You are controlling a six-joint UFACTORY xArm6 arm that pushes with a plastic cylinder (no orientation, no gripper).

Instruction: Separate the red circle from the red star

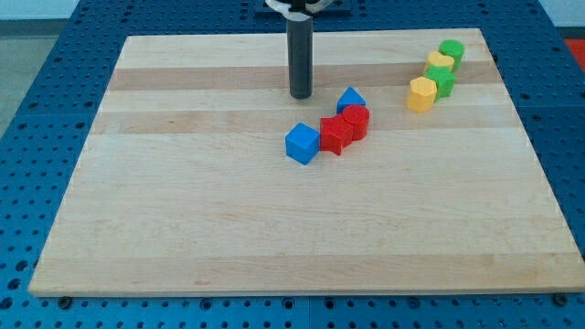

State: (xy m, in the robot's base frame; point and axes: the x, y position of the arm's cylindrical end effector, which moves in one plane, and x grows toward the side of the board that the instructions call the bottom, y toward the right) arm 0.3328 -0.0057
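Observation:
The red star (pixel 335 134) and the red circle (pixel 356 121) lie touching each other near the board's middle, the circle up and to the right of the star. A blue cube (pixel 302 143) sits just left of the star. A blue triangular block (pixel 350 100) sits just above the circle. My tip (pixel 300 95) stands on the board above and left of this cluster, apart from every block, about a block's width left of the blue triangular block.
At the view's top right is a second cluster: a green block (pixel 451 50), a yellow block (pixel 440 63), a green block (pixel 442 79) and a yellow hexagon-like block (pixel 421 94). The wooden board (pixel 183 201) rests on a blue perforated table.

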